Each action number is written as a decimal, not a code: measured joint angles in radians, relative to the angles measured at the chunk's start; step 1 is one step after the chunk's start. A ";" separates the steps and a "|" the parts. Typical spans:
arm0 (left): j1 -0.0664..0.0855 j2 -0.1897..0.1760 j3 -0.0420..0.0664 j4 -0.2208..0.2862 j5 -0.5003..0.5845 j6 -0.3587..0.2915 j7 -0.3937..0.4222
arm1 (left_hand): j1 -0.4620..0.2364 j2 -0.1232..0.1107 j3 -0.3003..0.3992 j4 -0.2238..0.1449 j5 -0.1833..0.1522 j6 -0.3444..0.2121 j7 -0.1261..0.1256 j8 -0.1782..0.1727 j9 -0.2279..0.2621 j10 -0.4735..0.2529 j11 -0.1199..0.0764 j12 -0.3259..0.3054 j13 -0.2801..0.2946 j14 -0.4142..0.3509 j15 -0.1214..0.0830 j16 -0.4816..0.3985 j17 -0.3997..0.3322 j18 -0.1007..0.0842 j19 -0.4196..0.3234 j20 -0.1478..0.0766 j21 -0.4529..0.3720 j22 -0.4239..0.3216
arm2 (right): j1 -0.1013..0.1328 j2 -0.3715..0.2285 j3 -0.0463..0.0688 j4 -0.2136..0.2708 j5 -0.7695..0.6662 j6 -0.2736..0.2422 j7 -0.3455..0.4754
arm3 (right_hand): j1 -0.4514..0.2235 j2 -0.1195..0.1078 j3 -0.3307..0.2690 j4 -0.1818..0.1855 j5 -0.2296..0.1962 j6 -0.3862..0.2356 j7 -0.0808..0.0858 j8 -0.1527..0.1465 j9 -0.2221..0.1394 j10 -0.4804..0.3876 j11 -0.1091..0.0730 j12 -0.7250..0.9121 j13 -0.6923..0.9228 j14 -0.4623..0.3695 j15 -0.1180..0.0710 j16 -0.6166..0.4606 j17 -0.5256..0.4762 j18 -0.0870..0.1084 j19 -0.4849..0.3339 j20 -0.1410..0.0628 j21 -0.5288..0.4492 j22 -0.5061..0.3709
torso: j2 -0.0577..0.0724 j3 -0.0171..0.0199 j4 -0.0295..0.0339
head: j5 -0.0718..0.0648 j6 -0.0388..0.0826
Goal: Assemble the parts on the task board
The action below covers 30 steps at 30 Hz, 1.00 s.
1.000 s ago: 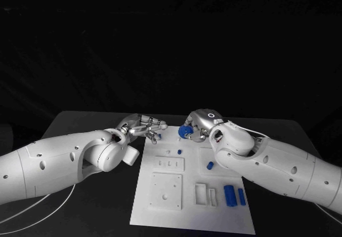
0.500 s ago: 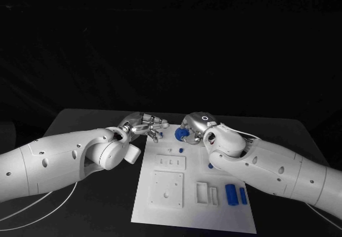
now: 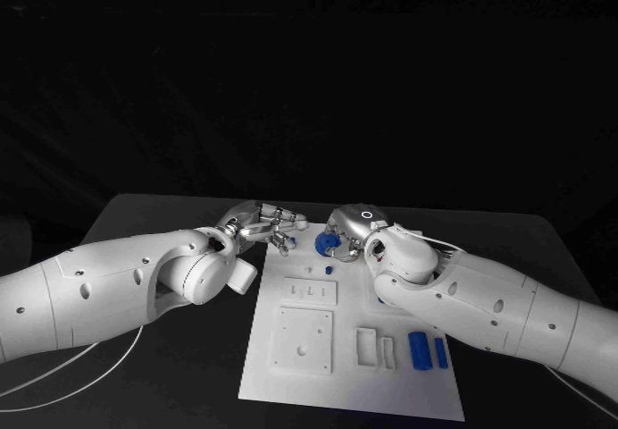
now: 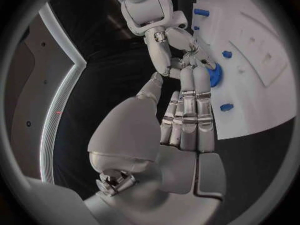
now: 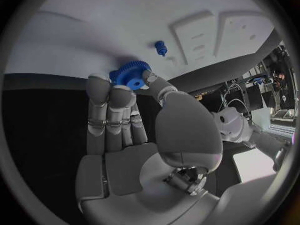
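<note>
Black bench (image 3: 168, 219) under a dark backdrop, carrying a white board (image 3: 354, 375) at centre. Right hand (image 3: 346, 234) at the board's 12 o'clock end, fingers (image 5: 100, 97) closed round a blue gear (image 3: 329, 241), pinched at its rim and hanging just above the board's far edge. Left hand (image 3: 264, 225) just at 9 o'clock from the gear, fingers (image 4: 187, 100) stretched toward it with nothing held; whether touching the gear, impossible to tell. Small blue peg (image 5: 160, 47) on the board, near the gear at roughly 6 o'clock in the head view. Two long blue bars (image 3: 426, 349) close together at the board's 5 o'clock corner. Probably seating the gear next: right hand already carrying it, so nearer by far.
</note>
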 measured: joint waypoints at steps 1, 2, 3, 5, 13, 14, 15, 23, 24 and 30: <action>0.000 0.000 0.000 0.000 0.000 0.000 0.000 | 0.000 0.000 0.000 0.000 0.000 0.000 0.000 0.000 0.000 0.000 0.000 0.000 0.000 0.000 0.000 0.000 0.000 0.000 0.000 0.000 0.000 0.000 | 0.000 0.001 0.000 -0.001 0.000 0.000 0.001 | 0.000 0.000 0.000 0.000 0.000 0.001 -0.001 0.000 0.000 0.000 0.000 0.000 0.000 0.000 0.000 0.000 0.000 0.000 0.000 0.000 0.000 -0.001 | 0.000 0.0002 -0.0002 | 0.000 0.000; 0.000 0.000 0.000 0.000 0.000 0.000 0.000 | 0.000 0.000 0.000 0.000 0.000 0.000 0.000 0.000 0.000 0.000 0.000 0.000 0.000 0.000 0.000 0.000 0.000 0.000 0.000 0.000 0.000 0.000 | 0.000 0.002 0.000 -0.003 0.000 0.000 0.001 | 0.000 0.000 0.000 0.000 0.000 0.001 -0.001 0.000 0.000 0.000 0.000 0.000 0.000 0.000 0.000 0.000 0.000 0.000 0.000 0.000 0.000 -0.001 | -0.001 0.0003 -0.0006 | 0.001 0.000; 0.000 0.000 0.000 0.000 0.000 0.000 0.000 | 0.000 0.000 0.000 0.000 0.000 0.000 0.000 0.000 0.000 0.000 0.000 0.000 0.000 0.000 0.000 0.000 0.000 0.000 0.000 0.000 0.000 0.000 | 0.001 0.004 -0.001 -0.005 0.000 0.000 0.002 | -0.001 -0.001 0.000 0.000 0.000 0.001 -0.001 0.000 0.000 0.000 0.000 -0.005 0.000 0.000 0.000 0.000 0.000 0.000 0.000 0.000 0.000 -0.001 | -0.001 0.0004 -0.0007 | 0.001 -0.001; 0.000 0.000 0.000 0.000 0.000 0.000 0.000 | 0.000 0.000 0.000 0.000 0.000 0.000 0.000 0.000 0.000 0.000 0.000 0.000 0.000 0.000 0.000 0.000 0.000 0.000 0.000 0.000 0.000 0.000 | 0.001 0.005 -0.002 -0.008 0.000 0.001 0.003 | -0.004 -0.004 -0.001 0.001 0.000 0.002 -0.001 0.000 0.000 0.000 0.000 -0.005 0.000 0.000 0.000 -0.001 0.000 0.000 0.000 0.000 -0.002 -0.002 | -0.001 0.0003 -0.0013 | 0.002 -0.001; 0.000 0.000 0.000 0.000 0.000 0.000 0.000 | 0.000 0.000 0.000 0.000 0.000 0.000 0.000 0.000 0.000 0.000 0.000 0.000 0.000 0.000 0.000 0.000 0.000 0.000 0.000 0.000 0.000 0.000 | -0.001 0.009 -0.005 -0.016 0.000 0.007 0.006 | -0.005 -0.005 -0.009 0.009 -0.008 0.005 0.000 0.000 0.000 0.000 0.000 -0.009 0.000 0.000 0.000 -0.004 0.001 0.000 0.000 0.000 -0.004 -0.003 | -0.002 0.0015 -0.0021 | 0.005 -0.003; 0.000 0.000 0.000 0.000 0.000 0.000 0.000 | 0.000 0.000 0.000 0.000 0.000 0.000 0.000 0.000 0.000 0.000 0.000 0.000 0.000 0.000 0.000 0.000 0.000 0.000 0.000 0.000 0.000 0.000 | -0.001 0.009 -0.005 -0.017 0.000 0.008 0.006 | -0.005 -0.005 -0.010 0.010 -0.009 0.005 0.000 0.000 0.000 -0.002 0.002 -0.011 -0.001 0.000 0.000 -0.005 0.001 0.000 0.000 0.000 -0.006 -0.004 | -0.002 0.0015 -0.0023 | 0.005 -0.003; 0.000 0.000 0.000 0.000 0.000 0.000 0.000 | 0.000 0.000 0.000 0.000 0.000 0.000 0.000 0.000 0.000 0.000 0.000 0.000 0.000 0.000 0.000 0.000 0.000 0.000 0.000 0.000 0.000 0.000 | -0.001 0.010 -0.005 -0.019 0.000 0.009 0.006 | -0.005 -0.005 -0.010 0.010 -0.016 0.005 0.000 0.000 0.000 -0.004 0.004 -0.011 -0.003 0.000 0.000 -0.005 0.001 0.000 0.000 0.000 -0.008 -0.004 | -0.002 0.0015 -0.0024 | 0.005 -0.004; 0.000 0.001 0.000 -0.001 0.000 0.000 -0.001 | 0.000 0.000 0.000 0.000 0.000 0.000 0.000 0.000 0.000 0.000 0.000 0.000 0.000 0.000 0.000 0.000 0.000 0.000 0.000 0.000 0.000 0.000 | -0.001 0.014 -0.006 -0.027 0.001 0.016 0.007 | -0.012 -0.012 -0.020 0.019 -0.027 -0.023 0.005 0.000 0.002 -0.013 0.006 -0.027 -0.017 0.000 0.000 -0.009 0.003 0.000 0.000 0.000 -0.013 -0.005 | -0.002 0.0014 -0.0025 | 0.004 -0.005; 0.000 0.001 0.000 -0.001 0.000 0.000 -0.001 | 0.000 0.000 0.000 0.000 0.000 0.000 0.000 0.000 0.000 0.000 0.000 0.000 0.000 0.000 0.000 0.000 0.000 0.000 0.000 0.000 0.000 0.000 | -0.001 0.014 -0.007 -0.027 0.001 0.017 0.007 | -0.012 -0.012 -0.020 0.019 -0.027 -0.024 0.005 0.000 0.002 -0.016 0.009 -0.027 -0.017 0.000 0.000 -0.009 0.003 0.000 0.000 0.000 -0.013 -0.005 | -0.002 0.0014 -0.0025 | 0.004 -0.005; 0.000 0.002 0.000 -0.001 0.000 0.000 -0.001 | 0.000 0.000 0.000 0.000 0.000 0.000 0.000 0.000 0.000 0.000 0.000 0.000 0.000 0.000 0.000 0.000 0.000 0.000 0.000 0.000 0.000 0.000 | -0.001 0.016 -0.008 -0.031 0.001 0.018 0.008 | -0.016 -0.016 -0.026 0.026 -0.027 -0.030 0.011 0.000 0.001 -0.016 0.009 -0.032 -0.022 0.000 0.000 -0.009 0.003 0.000 0.000 0.000 -0.016 -0.007 | -0.002 0.0014 -0.0027 | 0.004 -0.007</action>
